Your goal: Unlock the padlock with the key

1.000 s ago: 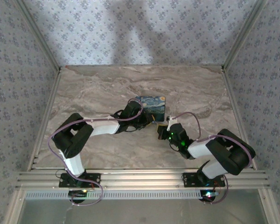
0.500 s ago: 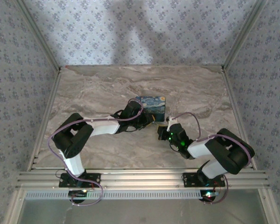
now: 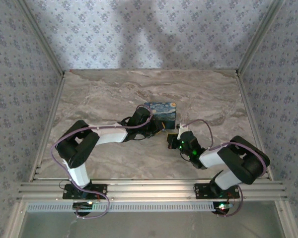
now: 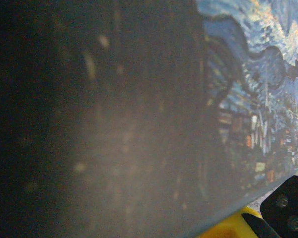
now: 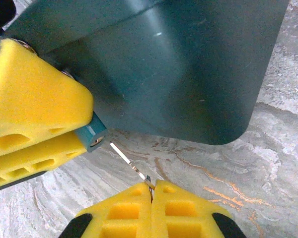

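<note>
The padlock (image 5: 92,133) is a small teal cylinder with a metal keyhole face. It is pinched between the yellow pads (image 5: 35,99) of my left gripper (image 3: 160,130), which is shut on it beside the box's near corner. My right gripper (image 5: 152,187) is shut on the key (image 5: 129,162). The key's thin silver blade points up and left at the keyhole, and its tip stands a small gap short of it. Seen from above, my right gripper (image 3: 171,138) sits just right of the left one.
A blue box printed with a night-sky painting (image 3: 161,113) lies on the marble table (image 3: 104,94), right behind both grippers. Its dark side (image 5: 179,64) looms over the key, and its printed face (image 4: 253,99) sits close against the left wrist camera. Patterned walls enclose the table.
The right arm has crept very slightly toward the left gripper. The left arm, the padlock and the box have not moved.
</note>
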Controlling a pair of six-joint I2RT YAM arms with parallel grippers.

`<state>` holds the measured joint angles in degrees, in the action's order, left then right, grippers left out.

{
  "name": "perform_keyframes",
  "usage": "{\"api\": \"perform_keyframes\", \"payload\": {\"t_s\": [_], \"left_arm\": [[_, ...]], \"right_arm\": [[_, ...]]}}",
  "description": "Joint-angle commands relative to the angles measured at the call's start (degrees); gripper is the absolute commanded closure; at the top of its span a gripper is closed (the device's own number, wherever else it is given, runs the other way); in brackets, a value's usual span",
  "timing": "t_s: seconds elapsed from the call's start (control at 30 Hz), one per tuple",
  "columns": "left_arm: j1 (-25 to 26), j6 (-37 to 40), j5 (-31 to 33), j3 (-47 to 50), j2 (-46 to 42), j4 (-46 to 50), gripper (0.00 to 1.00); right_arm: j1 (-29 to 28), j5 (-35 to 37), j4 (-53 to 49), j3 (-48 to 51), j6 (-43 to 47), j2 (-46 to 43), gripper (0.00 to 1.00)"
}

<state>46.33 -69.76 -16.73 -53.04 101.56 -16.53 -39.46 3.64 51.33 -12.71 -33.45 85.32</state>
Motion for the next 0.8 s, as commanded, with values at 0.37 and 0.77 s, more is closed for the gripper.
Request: {"api": "perform_keyframes", "payload": {"t_s": [0.37, 0.77], "left_arm": [[0.78, -0.83, -1.55, 0.12, -1.28, -1.57, 0.86], [0.81, -0.64, -0.88, 0.04, -1.54, -1.27, 0.86]], "right_arm": [[-0.31, -0.80, 2.85, -0.52, 0.76, 0.40, 1.00], [-1.05, 0.43, 2.06, 1.20, 0.13, -0.62, 1.00]]}}
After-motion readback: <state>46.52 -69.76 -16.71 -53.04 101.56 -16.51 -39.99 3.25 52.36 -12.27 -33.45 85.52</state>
